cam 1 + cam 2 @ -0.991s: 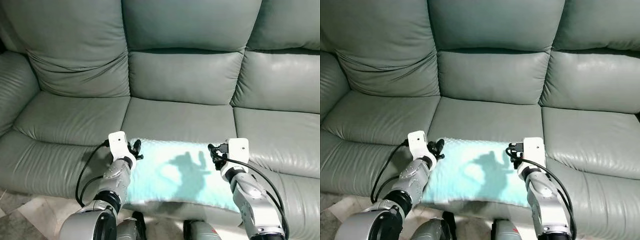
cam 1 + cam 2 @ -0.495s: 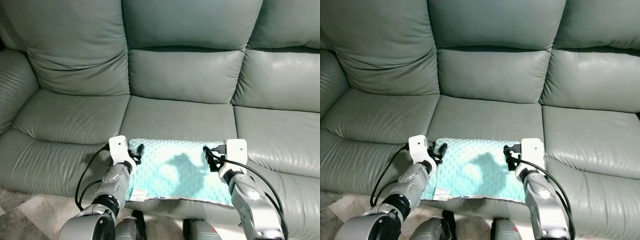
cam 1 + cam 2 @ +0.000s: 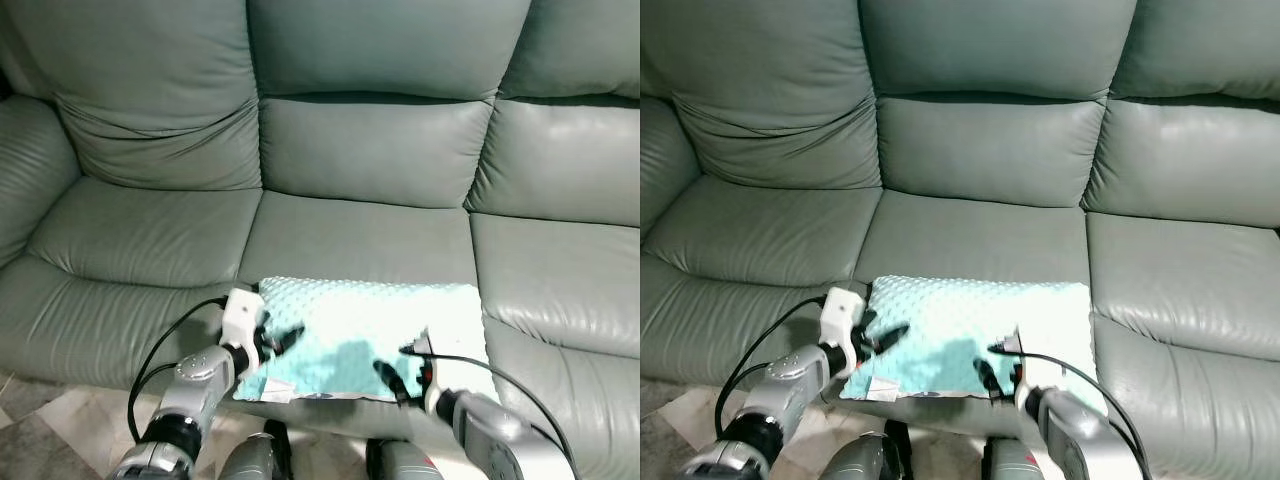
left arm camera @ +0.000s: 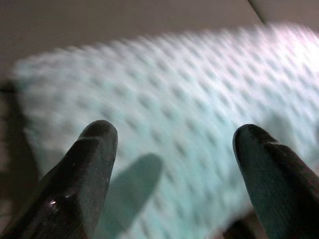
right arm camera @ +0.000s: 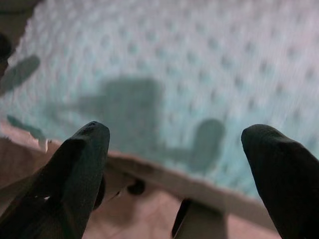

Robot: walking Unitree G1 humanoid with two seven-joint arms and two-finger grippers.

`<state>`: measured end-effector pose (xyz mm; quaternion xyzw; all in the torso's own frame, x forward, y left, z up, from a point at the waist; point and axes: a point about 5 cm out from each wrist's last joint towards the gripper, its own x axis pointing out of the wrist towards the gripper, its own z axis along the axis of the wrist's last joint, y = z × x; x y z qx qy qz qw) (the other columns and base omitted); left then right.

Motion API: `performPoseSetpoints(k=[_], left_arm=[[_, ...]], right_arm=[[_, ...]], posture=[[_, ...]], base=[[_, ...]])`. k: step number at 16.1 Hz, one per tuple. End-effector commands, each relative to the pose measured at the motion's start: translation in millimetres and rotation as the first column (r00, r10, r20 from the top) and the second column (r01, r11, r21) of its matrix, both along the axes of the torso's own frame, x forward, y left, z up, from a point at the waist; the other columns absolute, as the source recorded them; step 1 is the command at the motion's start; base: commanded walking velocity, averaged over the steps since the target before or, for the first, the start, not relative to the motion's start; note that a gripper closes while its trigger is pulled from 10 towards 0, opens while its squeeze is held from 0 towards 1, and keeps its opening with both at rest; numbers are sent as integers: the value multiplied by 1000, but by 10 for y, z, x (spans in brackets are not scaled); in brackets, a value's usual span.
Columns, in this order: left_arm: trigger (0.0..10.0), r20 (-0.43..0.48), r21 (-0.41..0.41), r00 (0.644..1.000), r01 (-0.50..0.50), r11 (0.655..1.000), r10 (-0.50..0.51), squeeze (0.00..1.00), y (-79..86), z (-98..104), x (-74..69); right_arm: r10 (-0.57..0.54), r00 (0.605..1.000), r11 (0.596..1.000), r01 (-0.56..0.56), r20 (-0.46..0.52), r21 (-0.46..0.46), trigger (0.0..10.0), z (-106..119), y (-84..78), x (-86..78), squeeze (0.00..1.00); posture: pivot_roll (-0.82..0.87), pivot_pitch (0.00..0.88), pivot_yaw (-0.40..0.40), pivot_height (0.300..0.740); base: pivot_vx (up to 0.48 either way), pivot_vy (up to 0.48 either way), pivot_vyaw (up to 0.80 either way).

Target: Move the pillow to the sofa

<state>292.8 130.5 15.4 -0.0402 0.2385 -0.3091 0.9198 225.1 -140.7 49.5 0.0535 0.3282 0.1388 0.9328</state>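
Pulled back off mint dimpled fabric pillow (image 3: 370, 325), both jaws open, empty; lay crosswise ahead on grey-green leather sofa (image 3: 370, 150), right gripper nearer than left gripper.

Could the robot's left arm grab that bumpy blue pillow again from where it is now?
Probably yes. The left gripper sits open at the pillow's near left corner on the sofa, with nothing between them.

We record even, soft lighting in both eye views, sharp except around the grippers. The grey-green leather sofa (image 3: 370, 150) carries a mild sheen. A dark shadow falls on the mint dimpled pillow (image 3: 370, 320). Both wrist views are blurred; their black fingers (image 4: 79, 174) sit out of focus.
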Motion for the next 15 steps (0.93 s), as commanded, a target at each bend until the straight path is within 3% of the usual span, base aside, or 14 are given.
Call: performPoseSetpoints(k=[1, 3, 4, 6, 9, 13, 14, 15], left_arm=[[10000, -69, 30, 993, 99, 995, -97, 1000, -29, -108, -140], [10000, -95, 41, 971, 226, 973, -221, 1000, -114, -88, -190], [10000, -99, 71, 940, 335, 939, -328, 1000, -163, -45, -234], [10000, -147, 90, 889, 449, 889, -434, 1000, -189, -4, -327], [10000, -229, 145, 823, 556, 818, -519, 1000, -126, -46, -473], [10000, -295, 182, 792, 596, 782, -535, 1000, -38, -11, -564], [10000, -332, 191, 763, 630, 753, -554, 882, -14, -19, -600], [10000, -350, 193, 752, 641, 743, -559, 0, -11, -30, -623]], right_arm=[[4, 999, 1000, -3, -45, 26, 10000, -39, 51, -60, 1000], [60, 997, 998, -58, -48, 34, 10000, -14, 127, -41, 1000], [161, 987, 986, -161, -16, -34, 10000, 22, 168, -21, 1000], [227, 973, 973, -228, -38, -25, 10000, 15, 218, -78, 1000], [234, 969, 972, -236, -82, -15, 10000, -47, 213, -168, 1000], [281, 947, 960, -279, -155, 36, 10000, -113, 240, -322, 1000], [288, 943, 957, -286, -168, 41, 10000, -144, 247, -343, 0], [275, 946, 961, -273, -174, 37, 10000, -167, 231, -334, 0]], posture=[[-92, 202, 91, 740], [-88, 193, 89, 740], [-89, 193, 88, 740], [-86, 180, 90, 740], [-81, 185, 95, 740], [-82, 212, 99, 740], [-79, 223, 102, 740], [-79, 230, 103, 740]], base=[[0, 0, 0], [0, 0, 0], [0, 0, 0], [0, 0, 0], [0, 0, 0], [0, 0, 0], [0, 0, 0], [0, 0, 0]])
